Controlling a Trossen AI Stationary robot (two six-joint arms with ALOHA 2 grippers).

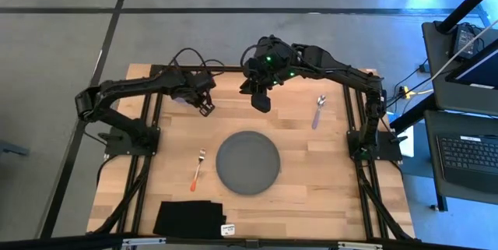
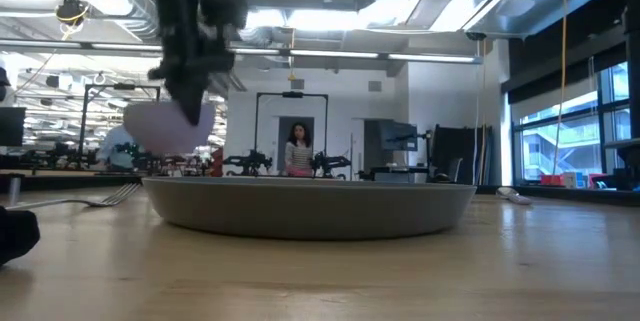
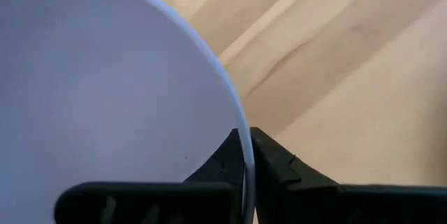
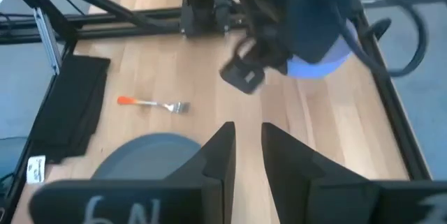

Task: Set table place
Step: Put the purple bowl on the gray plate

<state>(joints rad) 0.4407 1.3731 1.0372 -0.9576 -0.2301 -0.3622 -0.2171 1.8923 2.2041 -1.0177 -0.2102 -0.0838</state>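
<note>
My left gripper (image 1: pixel 204 103) is over the table's far left part, shut on the lilac bowl (image 2: pixel 165 126), which fills the left half of the left wrist view (image 3: pixel 105 91). The dark grey plate (image 1: pixel 247 162) lies flat at the table's middle. The orange-handled fork (image 1: pixel 198 170) lies to its left. The lilac-handled spoon (image 1: pixel 319 110) lies at the far right. My right gripper (image 4: pixel 247 147) hovers above the far middle of the table, empty, with a narrow gap between its fingers. My left gripper pinches the bowl's rim (image 3: pixel 244 155), one finger inside the bowl and one outside. The fingers come from above. In the low view the bowl hangs below the gripper, lifted clear of the table.
A folded black cloth (image 1: pixel 189 219) lies at the near left edge. Black rails (image 1: pixel 148 125) run along the table's left and right sides. Bare wood lies right of the plate. People stand in the room far behind the table.
</note>
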